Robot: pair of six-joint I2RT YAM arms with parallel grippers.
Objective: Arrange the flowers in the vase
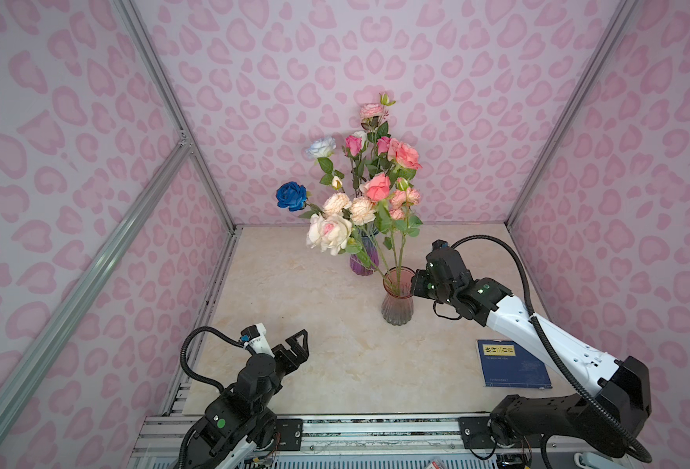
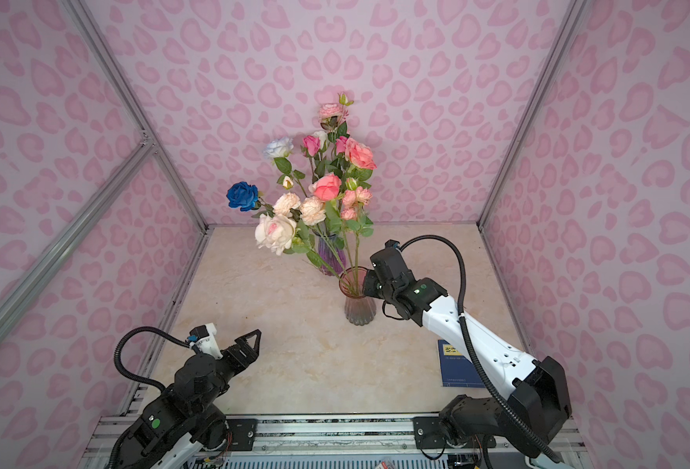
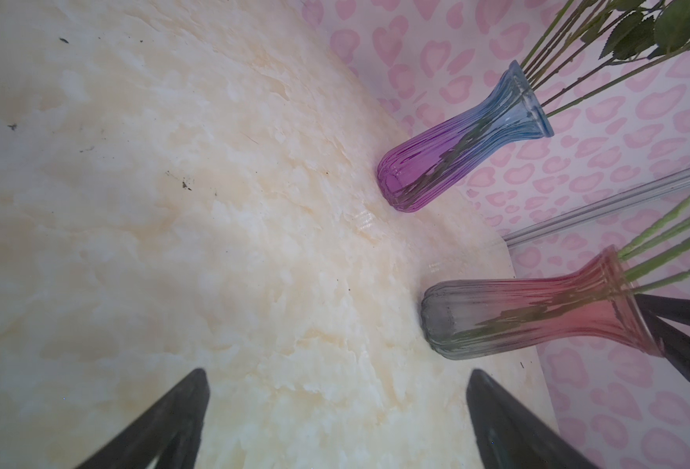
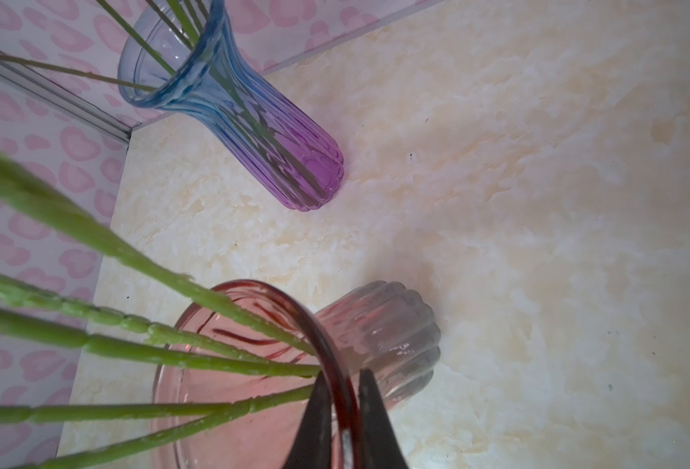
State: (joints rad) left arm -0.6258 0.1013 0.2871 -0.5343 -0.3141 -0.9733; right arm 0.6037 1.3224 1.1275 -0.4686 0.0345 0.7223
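Pinching rim of pink vase (image 4: 392, 325) with right gripper (image 4: 343, 379), one finger inside, one outside | locating flowers (image 1: 377, 187) in both vases, stems rising steeply, leaning away from that gripper toward purple vase (image 1: 362, 262) | left gripper (image 1: 298, 345) spread wide, empty, well apart.

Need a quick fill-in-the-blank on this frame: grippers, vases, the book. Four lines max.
1. The right gripper has its jaws shut on the ____ of the pink vase.
2. The left gripper has its jaws ____, with nothing between them.
3. Flower stems stand in ____ vases: the pink vase and the purple vase behind it.
4. The book lying flat near the right arm has a ____ cover.

Missing words: rim; open; two; blue.
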